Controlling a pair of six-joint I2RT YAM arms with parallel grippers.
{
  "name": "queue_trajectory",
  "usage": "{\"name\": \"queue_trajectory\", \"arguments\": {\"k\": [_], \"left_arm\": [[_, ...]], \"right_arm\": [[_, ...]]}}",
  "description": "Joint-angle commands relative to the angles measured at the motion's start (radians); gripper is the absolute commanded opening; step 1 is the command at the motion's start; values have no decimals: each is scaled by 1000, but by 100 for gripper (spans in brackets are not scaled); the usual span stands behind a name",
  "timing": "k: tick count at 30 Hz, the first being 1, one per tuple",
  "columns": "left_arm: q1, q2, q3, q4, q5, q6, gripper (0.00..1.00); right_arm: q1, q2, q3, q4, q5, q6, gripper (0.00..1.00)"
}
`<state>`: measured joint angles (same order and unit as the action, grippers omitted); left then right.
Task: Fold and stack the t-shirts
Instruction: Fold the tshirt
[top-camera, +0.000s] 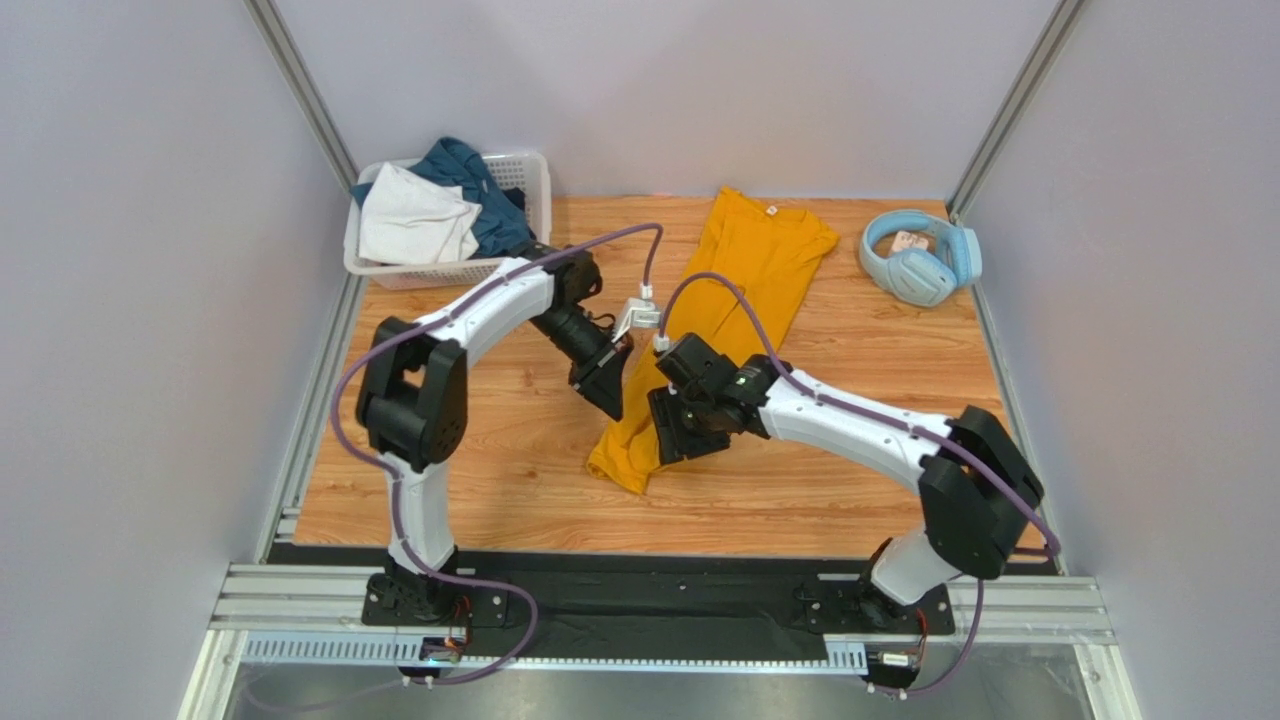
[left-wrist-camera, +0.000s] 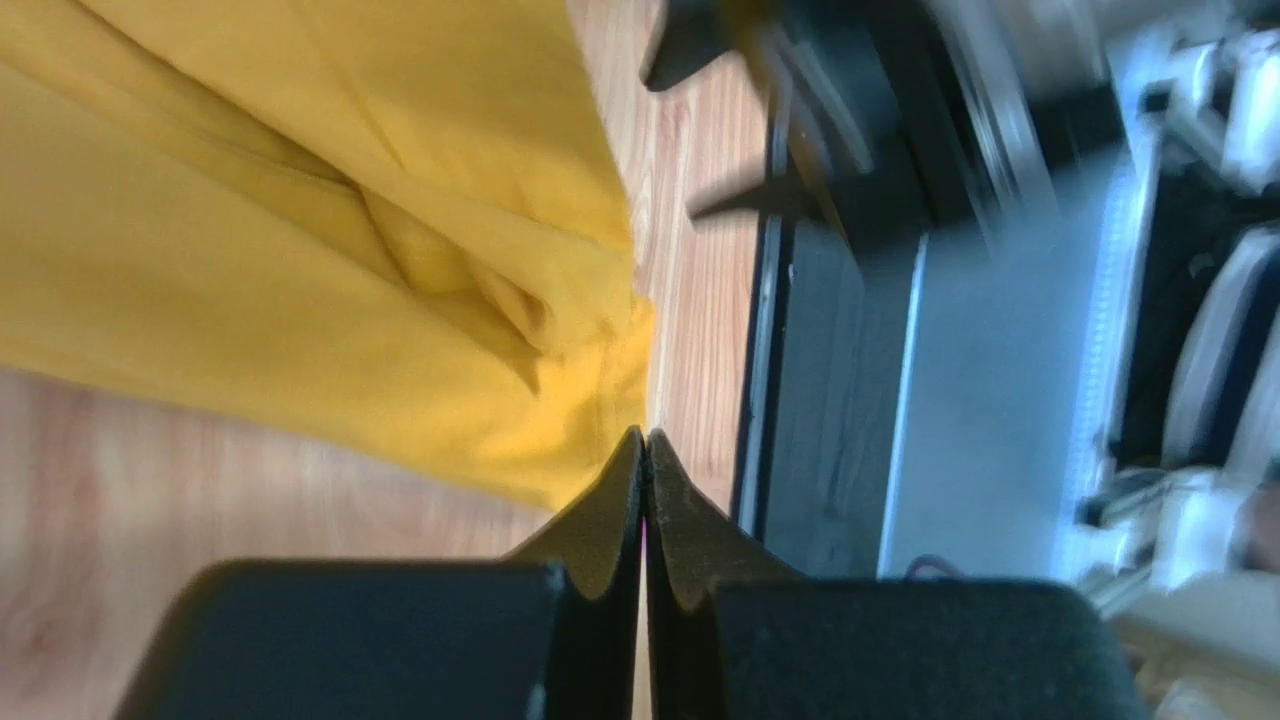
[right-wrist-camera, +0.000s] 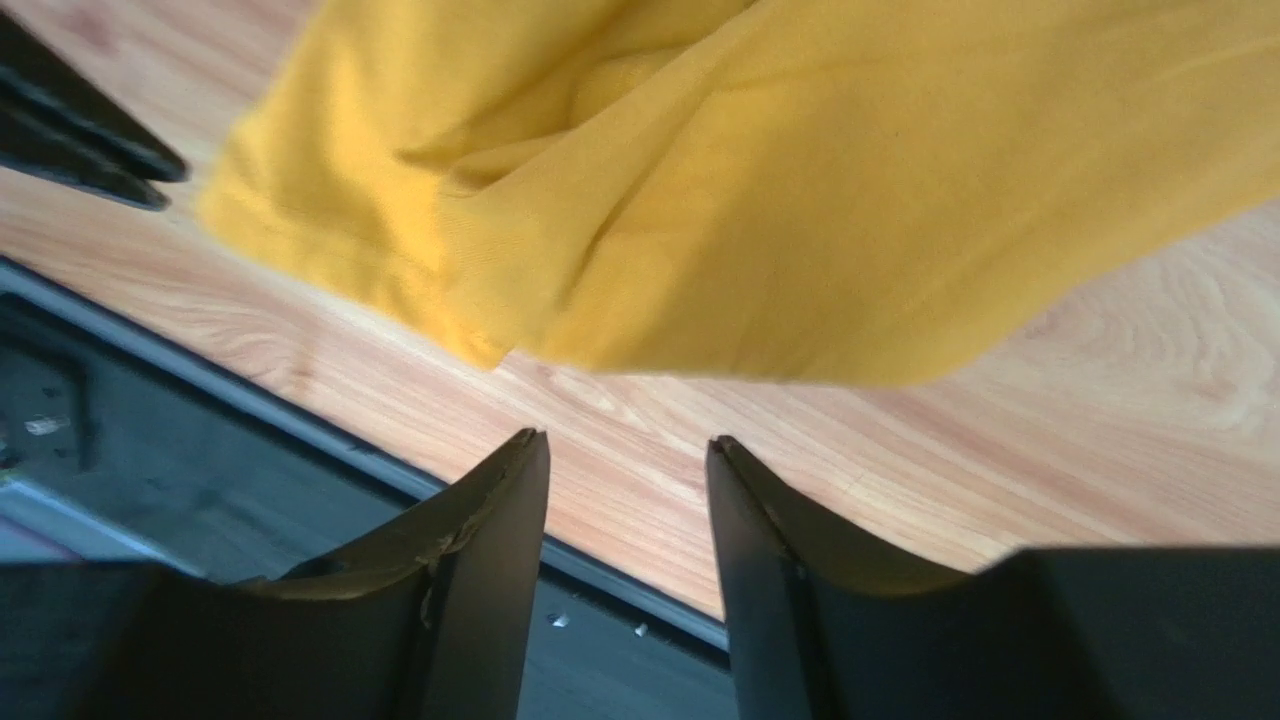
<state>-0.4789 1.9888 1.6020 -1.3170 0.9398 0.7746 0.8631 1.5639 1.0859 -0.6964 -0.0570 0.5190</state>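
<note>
The mustard-yellow t-shirt (top-camera: 718, 300) lies in a long narrow strip, slanting from the back middle of the table to the front middle. Its near end is bunched up; it also shows in the left wrist view (left-wrist-camera: 301, 225) and the right wrist view (right-wrist-camera: 842, 180). My left gripper (top-camera: 609, 393) is shut and empty (left-wrist-camera: 645, 438), just left of the shirt's near end. My right gripper (top-camera: 672, 435) is open and empty (right-wrist-camera: 624, 446), right beside that same end and above the bare wood. A white garment (top-camera: 413, 218) and a dark teal-blue garment (top-camera: 478, 183) lie in the basket.
The white lattice basket (top-camera: 451, 275) stands at the back left corner. Light-blue headphones (top-camera: 918, 255) lie at the back right. The table's front edge with its black rail (right-wrist-camera: 181, 450) runs close below both grippers. Grey walls enclose the table.
</note>
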Motion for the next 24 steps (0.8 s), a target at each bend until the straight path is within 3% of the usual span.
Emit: {"name": "queue_trajectory", "arguments": {"k": [1,6,11,16,24], "left_arm": [[-18,-238,-62,-146,34,154,1],[-102,-375,-128,-84,13,132,1],[-279,-404,-206,27,-114,72,0],[-287,-332,-295,142,-185,48,0],[-306,-317,-387,312,-312,-14,0]], "right_arm": [[-99,-129,5,37,204,108,42],[-220,-194,-119,116,148,199,47],[-285,-42,-66,202,-32,210,44],[-283,94,40,218,-179,243,43],[-283,128,8,235,-165,260,42]]}}
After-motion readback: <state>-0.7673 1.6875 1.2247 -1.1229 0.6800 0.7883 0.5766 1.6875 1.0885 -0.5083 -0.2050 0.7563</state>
